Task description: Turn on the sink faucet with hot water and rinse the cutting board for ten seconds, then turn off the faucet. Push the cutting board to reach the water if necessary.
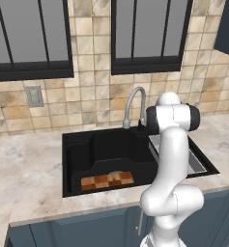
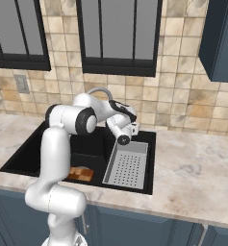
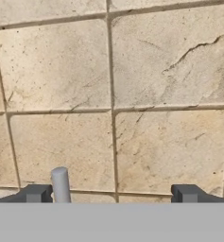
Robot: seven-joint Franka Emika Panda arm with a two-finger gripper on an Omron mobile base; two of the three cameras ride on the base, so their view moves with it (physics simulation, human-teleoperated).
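The sink (image 1: 77,159) holds the board (image 1: 107,181) at its 6 o'clock; a tray (image 2: 129,166) lies at 3. The gripper (image 3: 112,194) stands wide by the faucet (image 1: 134,103).

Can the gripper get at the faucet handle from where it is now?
Probably yes. The gripper is open, facing the tile wall behind the sink, and a slim grey rod, likely the faucet handle, stands just inside one fingertip with nothing between.
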